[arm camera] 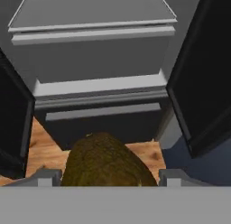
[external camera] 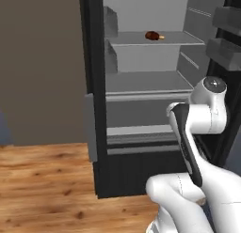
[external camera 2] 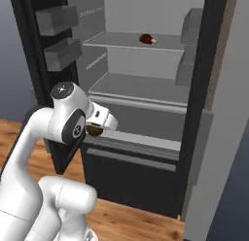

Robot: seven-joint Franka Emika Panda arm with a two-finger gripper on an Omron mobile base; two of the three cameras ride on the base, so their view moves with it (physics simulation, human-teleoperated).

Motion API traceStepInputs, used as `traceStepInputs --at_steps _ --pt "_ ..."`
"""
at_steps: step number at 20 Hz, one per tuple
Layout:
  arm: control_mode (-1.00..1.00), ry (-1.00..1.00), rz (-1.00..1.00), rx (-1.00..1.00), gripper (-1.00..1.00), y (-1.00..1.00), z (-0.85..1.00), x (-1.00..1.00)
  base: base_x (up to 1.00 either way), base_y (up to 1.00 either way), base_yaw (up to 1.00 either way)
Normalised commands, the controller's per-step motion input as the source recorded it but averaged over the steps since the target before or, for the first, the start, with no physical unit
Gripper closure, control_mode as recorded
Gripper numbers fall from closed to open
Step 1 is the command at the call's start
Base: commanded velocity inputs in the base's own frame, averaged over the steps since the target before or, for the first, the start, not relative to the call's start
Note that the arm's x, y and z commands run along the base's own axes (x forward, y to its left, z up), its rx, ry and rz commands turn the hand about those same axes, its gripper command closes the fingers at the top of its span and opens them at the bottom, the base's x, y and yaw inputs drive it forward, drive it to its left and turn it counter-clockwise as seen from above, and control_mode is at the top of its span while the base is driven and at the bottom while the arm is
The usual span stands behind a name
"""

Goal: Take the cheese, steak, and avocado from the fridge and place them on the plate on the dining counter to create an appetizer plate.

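Steak [external camera: 151, 35] on open fridge [external camera: 141, 81] shelf

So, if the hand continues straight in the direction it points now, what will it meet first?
Probably the grey drawer front low in the open fridge, which lies ahead of the hand holding the avocado. The avocado sticks out in front, so it would likely touch first; depth is unclear.

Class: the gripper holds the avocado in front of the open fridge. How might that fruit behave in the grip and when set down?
The avocado looks rounded, so it would probably roll once set down. Its pebbled skin may give the gripper some purchase. Its curved sides bulge between the finger tips, so it could pivot if jolted.
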Motion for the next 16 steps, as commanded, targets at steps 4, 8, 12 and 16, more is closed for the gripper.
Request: traceStepInputs --at_steps 4,8,12,16 --pt "1.00 0.00 0.00 0.00 1.00 0.00 0.00 0.00 -0.09 0.14 0.97" --pt "1.00 0.00 0.00 0.00 1.00 0.00 0.00 0.00 -0.01 0.14 1.00" --pt "1.00 0.00 0.00 0.00 1.00 0.00 0.00 0.00 -0.01 0.21 1.00" --pt "1.00 0.00 0.00 0.00 1.00 0.00 0.00 0.00 0.00 0.19 1.00"
